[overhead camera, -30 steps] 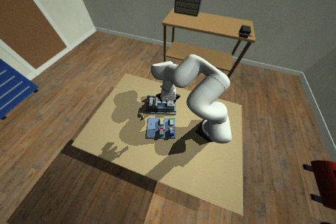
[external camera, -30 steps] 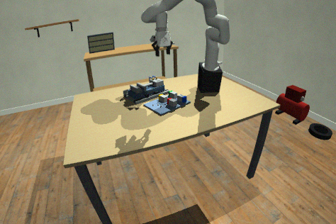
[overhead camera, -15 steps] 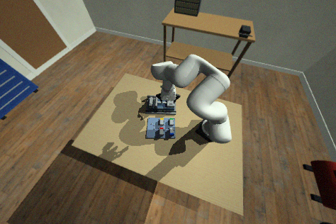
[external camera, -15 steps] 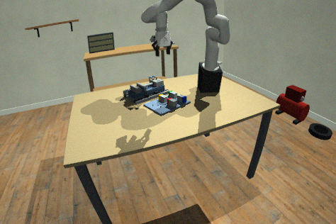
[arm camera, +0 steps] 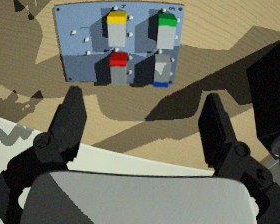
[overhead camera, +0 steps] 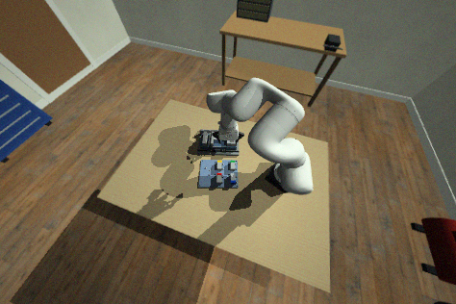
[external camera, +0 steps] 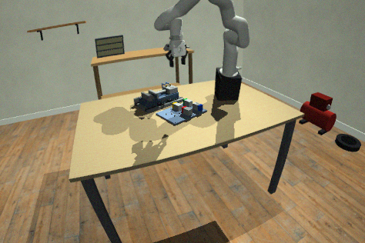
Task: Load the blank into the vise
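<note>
The blank with the yellow end (arm camera: 116, 28) lies on the blue infeed plate (arm camera: 118, 42), in the row nearest the vise; it also shows in the exterior view (external camera: 177, 105). Blanks with a green end (arm camera: 165, 30), a red end (arm camera: 118, 67) and a blue end (arm camera: 161, 71) lie on the same plate. My gripper (arm camera: 143, 104) (external camera: 176, 58) is open and empty, high above the table, over the vise and plate.
The arm's black base (external camera: 228, 84) stands on the table to the right of the plate. A side table with a drawer box (external camera: 109, 45) stands behind. A red motor (external camera: 319, 112) sits off the table's right edge.
</note>
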`<state>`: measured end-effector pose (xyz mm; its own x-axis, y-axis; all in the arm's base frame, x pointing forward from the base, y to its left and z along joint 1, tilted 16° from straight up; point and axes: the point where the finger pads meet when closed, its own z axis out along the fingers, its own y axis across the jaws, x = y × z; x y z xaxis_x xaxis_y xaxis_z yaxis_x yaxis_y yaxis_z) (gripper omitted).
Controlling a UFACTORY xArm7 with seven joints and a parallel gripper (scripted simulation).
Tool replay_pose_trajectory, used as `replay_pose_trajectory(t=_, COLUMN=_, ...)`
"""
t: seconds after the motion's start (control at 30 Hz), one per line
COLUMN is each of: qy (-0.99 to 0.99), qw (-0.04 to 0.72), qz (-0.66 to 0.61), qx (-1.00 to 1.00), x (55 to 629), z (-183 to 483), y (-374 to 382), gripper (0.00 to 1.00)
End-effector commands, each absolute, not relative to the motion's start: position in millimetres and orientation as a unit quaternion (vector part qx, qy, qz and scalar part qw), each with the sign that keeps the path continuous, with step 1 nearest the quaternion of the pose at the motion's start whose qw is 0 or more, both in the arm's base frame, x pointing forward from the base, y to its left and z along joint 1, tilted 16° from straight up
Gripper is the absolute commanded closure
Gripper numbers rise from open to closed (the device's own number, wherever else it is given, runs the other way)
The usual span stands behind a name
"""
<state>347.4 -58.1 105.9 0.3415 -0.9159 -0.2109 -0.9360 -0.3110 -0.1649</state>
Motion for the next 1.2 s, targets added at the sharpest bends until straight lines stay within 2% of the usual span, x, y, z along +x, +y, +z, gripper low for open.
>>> replay_pose_trajectory(t=0.0, qy=0.572, qw=0.132, qz=0.037, qx=-0.809, x=351, z=84, y=-52, gripper=0.0)
replay_pose_trajectory(t=0.2, qy=0.572, qw=0.132, qz=0.037, qx=-0.809, x=351, z=84, y=-52, gripper=0.0)
replay_pose_trajectory(t=0.53, qy=0.572, qw=0.132, qz=0.037, qx=-0.809, x=333, z=97, y=4, gripper=0.0)
replay_pose_trajectory(t=1.17, qy=0.572, qw=0.132, qz=0.037, qx=-0.809, x=334, z=97, y=2, gripper=0.0)
